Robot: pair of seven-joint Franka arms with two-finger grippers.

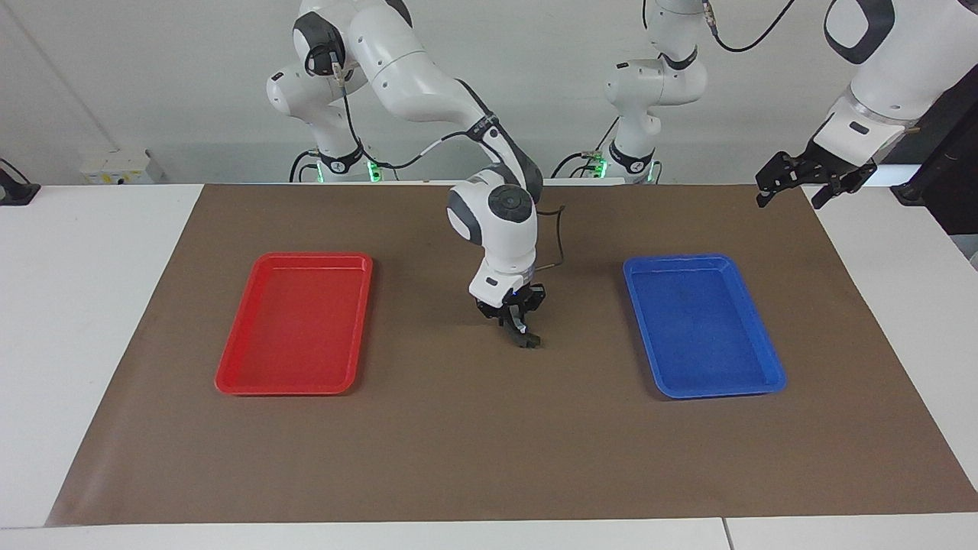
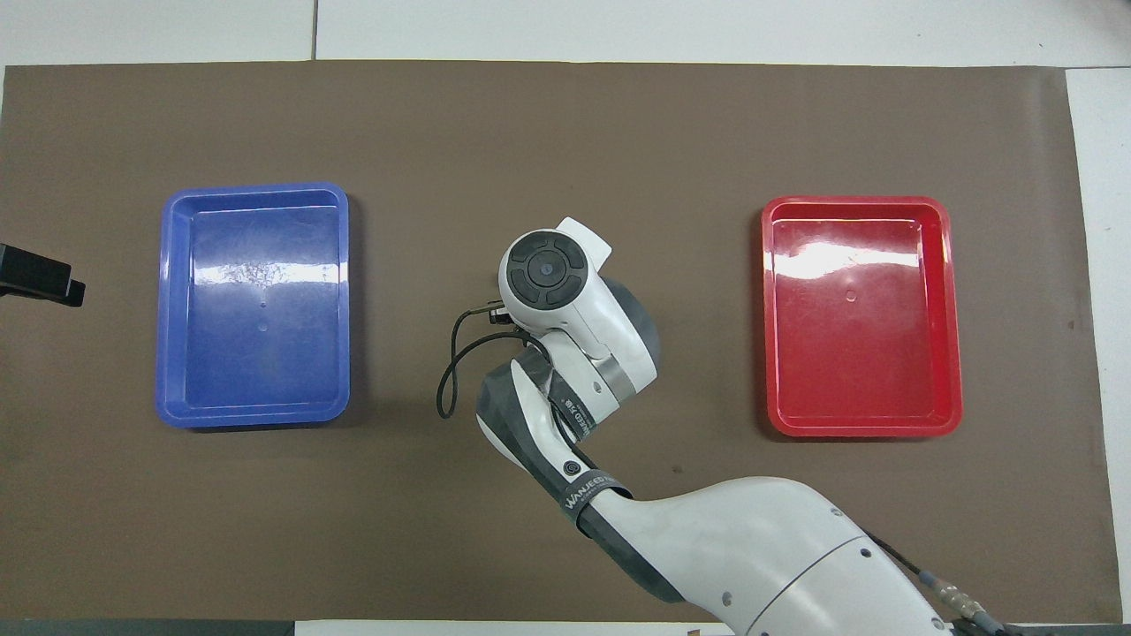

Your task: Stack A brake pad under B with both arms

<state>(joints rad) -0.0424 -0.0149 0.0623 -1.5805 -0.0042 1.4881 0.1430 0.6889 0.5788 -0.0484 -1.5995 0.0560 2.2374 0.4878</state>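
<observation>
While the right gripper (image 1: 519,334) is squeezed shut on a small dark piece (image 1: 529,343), most likely the A brake pad, it hangs low over the brown mat (image 1: 489,458) between the red tray (image 1: 294,325) and the blue tray (image 1: 701,327). The pad sticks out below the fingertips. Its long way cannot be told. B is not seen. The left gripper (image 1: 798,183) waits, open, over the mat's side edge. A band on the right arm reads "WANJEED".
</observation>
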